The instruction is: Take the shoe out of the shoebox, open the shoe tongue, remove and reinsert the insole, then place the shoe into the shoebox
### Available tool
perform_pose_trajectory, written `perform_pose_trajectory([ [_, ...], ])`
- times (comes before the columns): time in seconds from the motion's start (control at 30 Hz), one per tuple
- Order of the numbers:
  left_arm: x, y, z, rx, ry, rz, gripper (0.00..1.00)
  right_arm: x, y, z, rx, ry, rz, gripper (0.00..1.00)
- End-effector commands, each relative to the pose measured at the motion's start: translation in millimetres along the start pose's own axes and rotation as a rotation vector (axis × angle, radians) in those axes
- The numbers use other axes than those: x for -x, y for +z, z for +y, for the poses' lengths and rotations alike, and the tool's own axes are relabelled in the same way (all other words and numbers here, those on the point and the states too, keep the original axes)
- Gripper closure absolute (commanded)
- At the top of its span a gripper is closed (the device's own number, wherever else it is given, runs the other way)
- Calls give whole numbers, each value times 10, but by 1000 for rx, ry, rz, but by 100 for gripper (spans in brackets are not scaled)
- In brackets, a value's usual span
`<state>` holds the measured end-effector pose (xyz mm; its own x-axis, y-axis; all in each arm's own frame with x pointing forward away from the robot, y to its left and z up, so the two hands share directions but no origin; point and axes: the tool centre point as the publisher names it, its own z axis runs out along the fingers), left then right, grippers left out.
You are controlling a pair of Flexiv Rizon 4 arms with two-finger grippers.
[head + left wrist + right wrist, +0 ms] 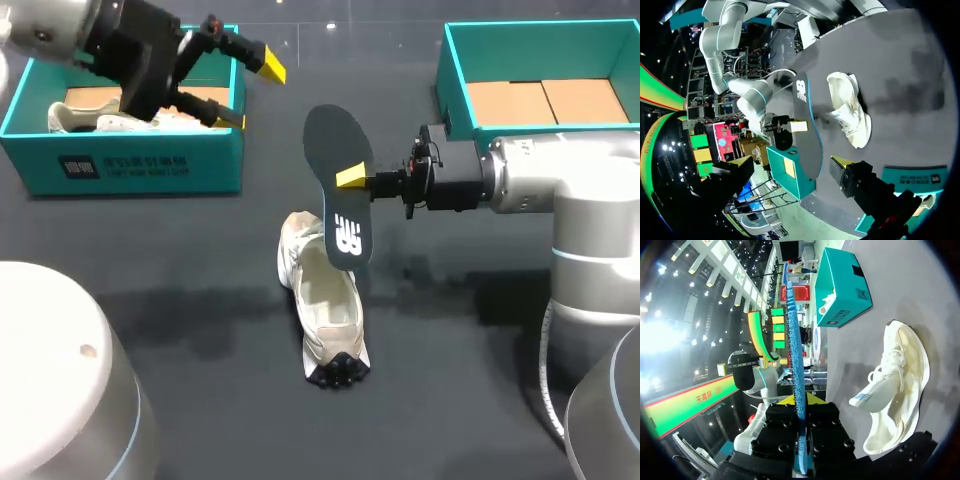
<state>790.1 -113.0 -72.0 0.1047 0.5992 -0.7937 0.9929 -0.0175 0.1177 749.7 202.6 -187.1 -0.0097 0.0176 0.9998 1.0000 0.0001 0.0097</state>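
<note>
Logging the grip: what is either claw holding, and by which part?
The right claw grips the insole by its side edge, about mid-length; the left claw is open and empty.

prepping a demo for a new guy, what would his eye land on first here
The dark insole, held up in the right gripper over the cream shoe in the middle of the table, stands out first. Next, the left gripper hangs open over the teal shoebox at the far left, which holds a second pale shoe.
</note>
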Motion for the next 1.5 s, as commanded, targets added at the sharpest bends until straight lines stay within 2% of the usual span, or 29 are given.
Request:
perform_pose_trajectory([
  [0.03, 229, 1, 108, -2, 26, 390, 0, 1, 8, -10, 1, 0, -2, 100],
  [0.33, 229, 1, 108, -2, 26, 390, 0, 1, 8, -10, 1, 0, -2, 100],
  [0.47, 386, 101, 206, -32, -9, 523, 0, 1, 8, -10, 1, 0, -2, 100],
  [0.6, 517, 247, 254, -115, -31, 671, 0, 1, 8, -10, 1, 0, -2, 100],
  [0.93, 672, 554, 242, -42, -92, 931, 0, 1, 8, -10, 1, 0, -2, 100],
  [1.13, 653, 674, 332, -35, -150, 1046, 0, 1, 8, -10, 1, 0, -2, 100],
  [1.5, 649, 742, 327, -66, -136, 1078, 0, 1, 8, -10, 1, 0, -2, 100],
])
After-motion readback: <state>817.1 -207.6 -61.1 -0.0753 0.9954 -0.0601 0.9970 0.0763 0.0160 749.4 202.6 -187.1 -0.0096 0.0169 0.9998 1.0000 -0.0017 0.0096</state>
